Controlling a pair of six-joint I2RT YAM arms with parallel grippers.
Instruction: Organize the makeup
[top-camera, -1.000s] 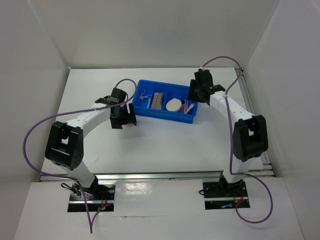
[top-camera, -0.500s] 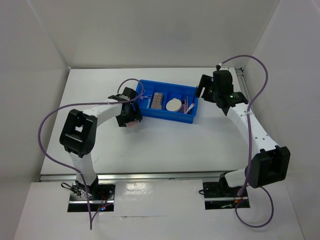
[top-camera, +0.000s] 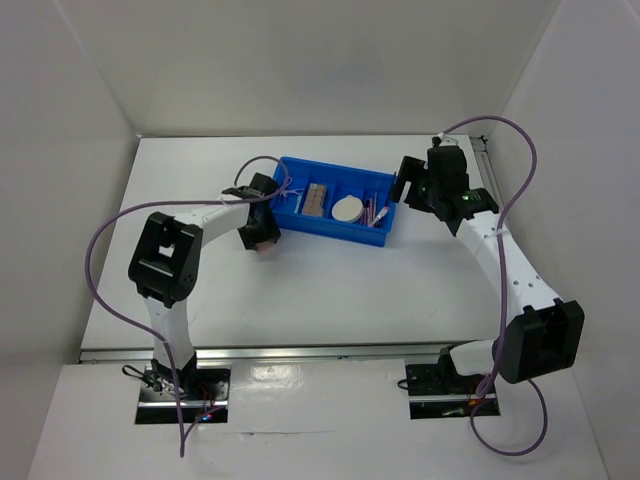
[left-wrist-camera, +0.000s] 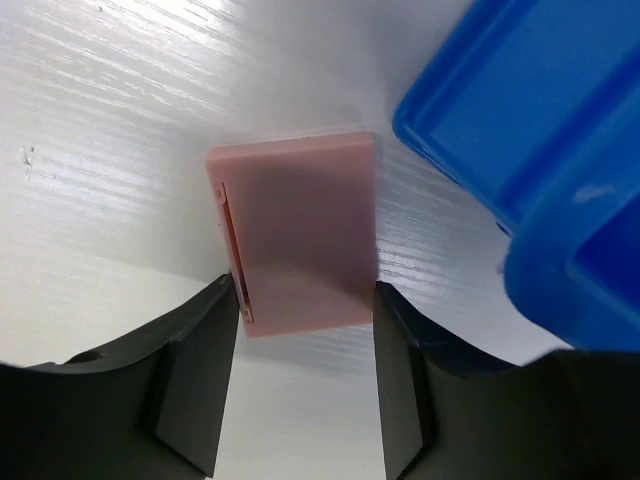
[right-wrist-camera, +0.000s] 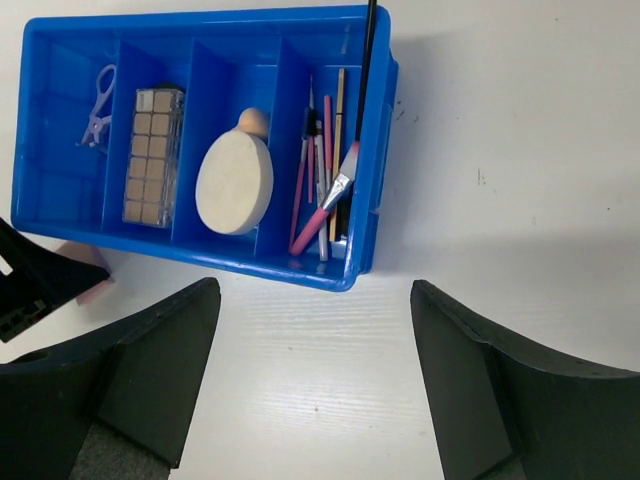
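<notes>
The pink square pad (left-wrist-camera: 298, 232) lies on the table just off the left corner of the blue divided tray (left-wrist-camera: 520, 120). My left gripper (left-wrist-camera: 305, 300) has its fingers pressed against both sides of the pad's near end. In the top view it is at the tray's left end (top-camera: 260, 235). My right gripper (right-wrist-camera: 315, 290) is open and empty above the table near the tray's right end. The tray (right-wrist-camera: 200, 255) holds a brown-pink palette (right-wrist-camera: 152, 155), a cream round puff (right-wrist-camera: 235, 183), a peach sponge (right-wrist-camera: 252, 122), thin sticks (right-wrist-camera: 320, 170) and a black brush (right-wrist-camera: 367, 60). The black compact is not in view.
A small lilac tool (right-wrist-camera: 97, 105) lies in the tray's leftmost compartment. White walls enclose the table at the back and sides. Purple cables loop off both arms (top-camera: 95, 260).
The left arm swung toward the tray and its gripper came down around the pink pad. The right arm stretched out and moved right, off the tray's end.
</notes>
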